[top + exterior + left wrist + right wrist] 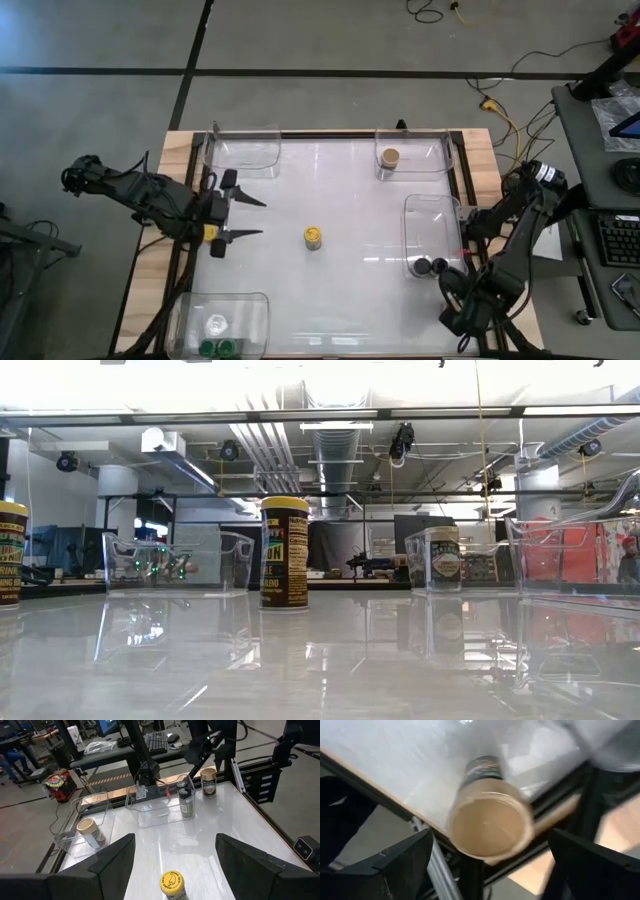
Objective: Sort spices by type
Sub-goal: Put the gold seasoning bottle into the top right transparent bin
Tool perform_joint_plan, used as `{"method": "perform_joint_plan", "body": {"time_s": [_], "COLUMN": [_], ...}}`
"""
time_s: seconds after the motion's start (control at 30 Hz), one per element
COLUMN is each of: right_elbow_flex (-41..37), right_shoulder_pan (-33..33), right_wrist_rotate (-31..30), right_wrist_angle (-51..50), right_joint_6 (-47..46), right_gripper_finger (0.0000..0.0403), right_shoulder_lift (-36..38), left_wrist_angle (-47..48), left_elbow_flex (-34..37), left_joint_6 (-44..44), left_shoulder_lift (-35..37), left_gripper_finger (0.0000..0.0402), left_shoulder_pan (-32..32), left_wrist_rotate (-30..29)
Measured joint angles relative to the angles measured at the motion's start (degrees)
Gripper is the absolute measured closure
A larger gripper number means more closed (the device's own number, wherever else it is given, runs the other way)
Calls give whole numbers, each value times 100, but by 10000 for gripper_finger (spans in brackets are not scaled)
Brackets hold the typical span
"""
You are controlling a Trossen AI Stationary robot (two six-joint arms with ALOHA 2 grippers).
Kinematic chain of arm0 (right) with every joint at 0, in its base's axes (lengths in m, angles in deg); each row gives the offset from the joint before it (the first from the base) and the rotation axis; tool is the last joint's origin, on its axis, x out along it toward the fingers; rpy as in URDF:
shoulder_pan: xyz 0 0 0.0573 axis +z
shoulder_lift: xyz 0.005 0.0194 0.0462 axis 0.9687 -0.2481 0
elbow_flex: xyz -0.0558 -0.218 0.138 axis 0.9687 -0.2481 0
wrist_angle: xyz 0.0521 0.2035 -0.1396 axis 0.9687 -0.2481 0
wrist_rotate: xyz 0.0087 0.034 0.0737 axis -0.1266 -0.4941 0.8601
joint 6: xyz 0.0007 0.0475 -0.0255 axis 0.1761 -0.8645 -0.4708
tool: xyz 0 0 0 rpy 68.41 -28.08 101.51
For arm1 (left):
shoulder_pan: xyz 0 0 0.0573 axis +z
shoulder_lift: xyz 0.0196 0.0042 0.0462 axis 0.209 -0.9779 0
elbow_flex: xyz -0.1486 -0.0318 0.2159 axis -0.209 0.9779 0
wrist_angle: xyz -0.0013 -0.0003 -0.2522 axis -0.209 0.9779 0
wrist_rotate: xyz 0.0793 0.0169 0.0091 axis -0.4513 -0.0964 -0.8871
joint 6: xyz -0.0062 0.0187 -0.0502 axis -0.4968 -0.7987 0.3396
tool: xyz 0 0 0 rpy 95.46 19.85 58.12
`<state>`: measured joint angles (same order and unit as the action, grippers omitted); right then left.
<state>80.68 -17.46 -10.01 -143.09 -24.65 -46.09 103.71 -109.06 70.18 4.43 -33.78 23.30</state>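
A yellow-lidded spice jar (313, 237) stands at the table's middle, just ahead of my open left gripper (238, 217) and apart from it; the left wrist view shows this jar (171, 883) between the finger lines. My right gripper (463, 318) points down over the table's near right corner, open. A tan-lidded jar (490, 822) stands upright below it, and the fingers (395, 865) are on either side of it without visible touch. The left wrist view shows that jar (208, 781) under the right arm.
Clear trays stand at the far left (243, 152), far right (425, 150) with a tan-lidded jar (390, 157), right (432, 215) with black-lidded jars (430, 266), and near left (228, 305) with green-lidded jars (220, 347). The table edge (420, 815) runs close by the corner jar.
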Motion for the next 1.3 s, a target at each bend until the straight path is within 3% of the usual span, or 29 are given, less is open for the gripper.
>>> {"method": "perform_joint_plan", "body": {"time_s": [0.17,0.43,0.83,1.1,1.3], "right_elbow_flex": [-426,-716,-713,351,1317], "right_shoulder_pan": [2,2,2,-279,-1088], "right_wrist_rotate": [90,113,319,392,267], "right_wrist_angle": [774,757,973,783,750], "right_joint_6": [-113,-519,-464,138,1500], "right_gripper_finger": [16,23,134,134,134], "right_shoulder_lift": [-49,-47,-47,-40,-176], "left_wrist_angle": [-2,2,21,46,89], "left_elbow_flex": [0,0,0,0,0], "left_joint_6": [13,15,-5,-6,-7], "left_shoulder_lift": [40,75,92,222,314], "left_gripper_finger": [141,141,141,141,141], "left_shoulder_pan": [0,0,0,0,0], "left_wrist_rotate": [0,0,0,0,0]}}
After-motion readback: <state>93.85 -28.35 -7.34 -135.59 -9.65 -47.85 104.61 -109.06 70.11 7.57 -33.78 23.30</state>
